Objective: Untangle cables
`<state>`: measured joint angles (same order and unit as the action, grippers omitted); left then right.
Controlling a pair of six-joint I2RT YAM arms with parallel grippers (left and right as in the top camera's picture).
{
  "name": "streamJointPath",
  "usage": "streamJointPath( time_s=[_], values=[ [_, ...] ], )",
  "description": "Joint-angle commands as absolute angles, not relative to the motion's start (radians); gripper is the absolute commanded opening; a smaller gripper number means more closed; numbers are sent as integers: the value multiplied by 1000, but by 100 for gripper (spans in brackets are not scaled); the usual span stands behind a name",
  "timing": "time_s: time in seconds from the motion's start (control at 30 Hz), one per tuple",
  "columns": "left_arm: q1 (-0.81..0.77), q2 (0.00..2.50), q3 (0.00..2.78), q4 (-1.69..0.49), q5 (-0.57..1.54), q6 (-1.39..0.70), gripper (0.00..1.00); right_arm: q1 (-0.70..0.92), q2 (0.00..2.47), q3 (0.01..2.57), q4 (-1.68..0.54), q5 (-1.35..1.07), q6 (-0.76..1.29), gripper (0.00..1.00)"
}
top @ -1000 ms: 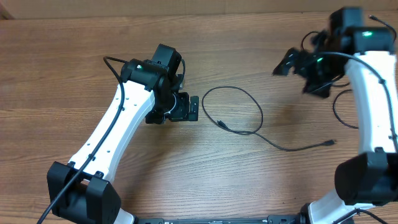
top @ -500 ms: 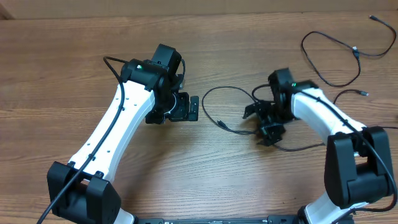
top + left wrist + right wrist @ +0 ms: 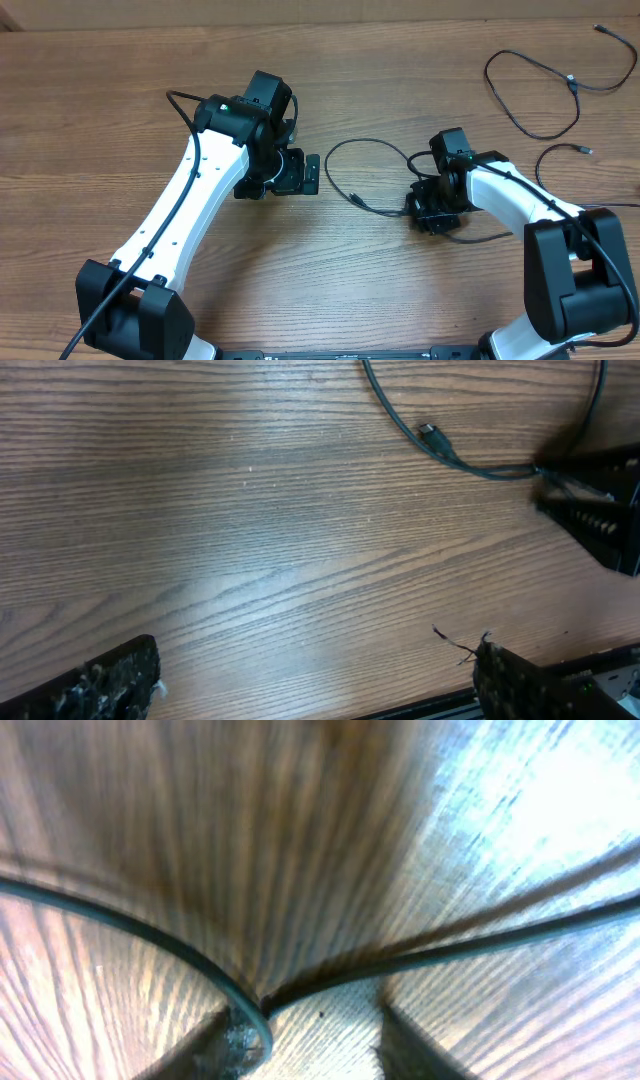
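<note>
Three thin black cables lie apart on the wooden table. The middle cable (image 3: 385, 143) loops at the centre and trails off to the right. My right gripper (image 3: 430, 215) is down on it. In the right wrist view this cable (image 3: 130, 925) bends between the narrowed fingers of that gripper (image 3: 315, 1020). It rests against the left fingertip (image 3: 240, 1035), with a gap to the other. A second cable (image 3: 545, 68) lies at the far right and a third cable (image 3: 538, 170) just below it. My left gripper (image 3: 300, 172) hovers wide open, left of the loop. The left wrist view shows nothing between that gripper's (image 3: 315, 685) fingers.
The middle cable's plug end (image 3: 428, 430) shows at the top of the left wrist view, with the right gripper (image 3: 600, 510) beside it. A thick black wire (image 3: 185, 105) runs along the left arm. The table's far edge (image 3: 320, 22) runs along the top of the overhead view.
The right arm swung from the far right corner down to the middle cable. Its jaws narrowed around the cable. The left arm has not moved.
</note>
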<state>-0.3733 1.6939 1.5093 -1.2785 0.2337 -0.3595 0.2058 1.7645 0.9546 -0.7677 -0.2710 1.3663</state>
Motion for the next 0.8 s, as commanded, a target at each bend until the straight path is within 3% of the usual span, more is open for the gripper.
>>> streamJointPath(
  time_s=[0.0,0.07,0.23,0.43,0.77],
  values=[
    [-380,1691,1509,-1278,228,-337,100,232,1788,905,-723,-139,1361,13],
    [-380,1691,1509,-1278,228,-337,100,254,1788,901,-718,-93,1343,4],
    [-380,1691,1509,-1277,228,-337,100,280,1788,904,-615,27,1141,4],
    [-380,1691,1509,-1278,228,-337,100,252,1788,937,-403,101,605,4],
    [-380,1691,1509,-1278,228,-337,99,262,1788,1111,-463,178,95,4]
  ],
)
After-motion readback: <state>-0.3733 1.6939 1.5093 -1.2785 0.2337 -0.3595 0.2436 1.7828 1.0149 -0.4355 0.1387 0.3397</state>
